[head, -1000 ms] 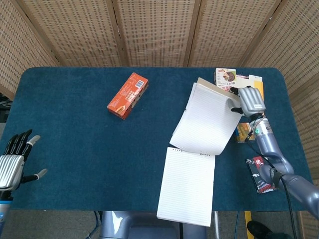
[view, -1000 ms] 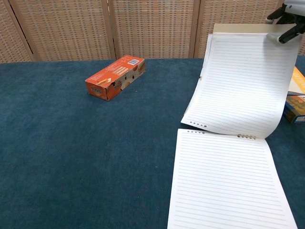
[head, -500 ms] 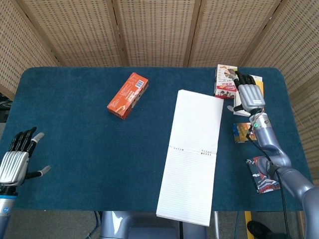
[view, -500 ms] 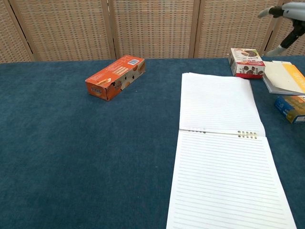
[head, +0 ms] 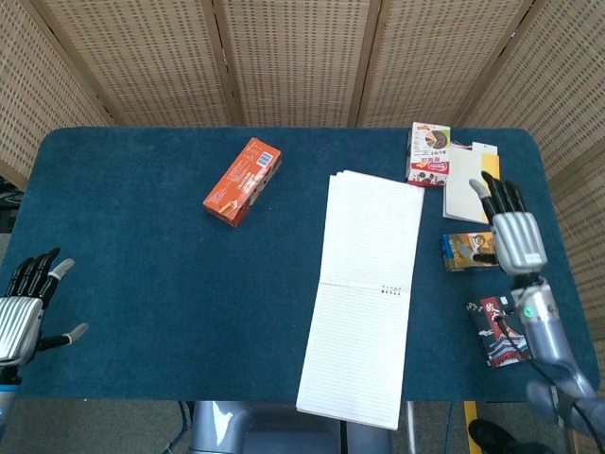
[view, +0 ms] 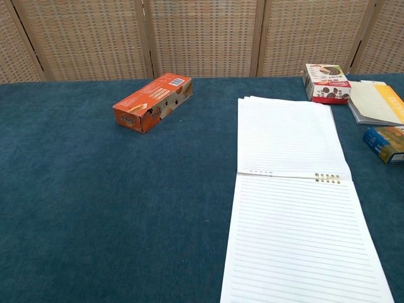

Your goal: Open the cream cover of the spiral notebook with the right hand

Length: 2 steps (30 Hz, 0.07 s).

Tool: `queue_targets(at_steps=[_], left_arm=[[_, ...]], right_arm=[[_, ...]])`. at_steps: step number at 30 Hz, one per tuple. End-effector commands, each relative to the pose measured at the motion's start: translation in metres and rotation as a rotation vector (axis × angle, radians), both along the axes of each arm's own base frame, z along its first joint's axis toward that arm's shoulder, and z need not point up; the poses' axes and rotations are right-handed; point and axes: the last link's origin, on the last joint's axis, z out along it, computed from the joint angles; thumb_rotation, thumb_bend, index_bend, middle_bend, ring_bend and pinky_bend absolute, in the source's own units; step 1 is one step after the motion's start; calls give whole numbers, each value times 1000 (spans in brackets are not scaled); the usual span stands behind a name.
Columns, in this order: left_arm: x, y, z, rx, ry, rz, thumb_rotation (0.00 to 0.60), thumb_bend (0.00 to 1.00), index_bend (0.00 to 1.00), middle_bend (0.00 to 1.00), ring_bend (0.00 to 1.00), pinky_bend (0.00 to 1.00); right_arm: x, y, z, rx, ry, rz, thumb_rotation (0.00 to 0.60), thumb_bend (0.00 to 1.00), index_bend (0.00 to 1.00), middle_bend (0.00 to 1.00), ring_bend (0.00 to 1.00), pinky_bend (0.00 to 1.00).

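Observation:
The spiral notebook (head: 364, 293) lies wide open and flat on the blue table, lined white pages up; in the chest view the notebook (view: 293, 208) shows its spiral rings at mid-page. The cream cover is hidden under the far pages. My right hand (head: 510, 232) hovers to the right of the notebook, over the table's right side, fingers spread and holding nothing. My left hand (head: 24, 307) sits at the near left edge, fingers apart and empty. Neither hand appears in the chest view.
An orange box (head: 243, 182) lies at the back left of centre. At the back right are a red-and-white snack box (head: 429, 156), a small booklet (head: 465, 184) and a blue-and-yellow packet (head: 463, 251), and at the near right a dark packet (head: 496, 331).
The lifted pages and cover dropped flat onto the table. My right hand let go of them and drew back toward me along the right side. My left hand barely shifted.

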Motion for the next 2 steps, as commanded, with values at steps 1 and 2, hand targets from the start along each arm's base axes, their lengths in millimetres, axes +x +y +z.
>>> queue_targets(at_steps=[1,2], left_arm=[[1,-4,0,-9,-1,-9,600,0,0,0,0,0],[2,-6,0,-13,1,-17,600,0,0,0,0,0]], right_arm=[[-23,67,0,24,-2,-61,600,0,0,0,0,0],[-26,76,-1,23,-4,-68,600,0,0,0,0,0]])
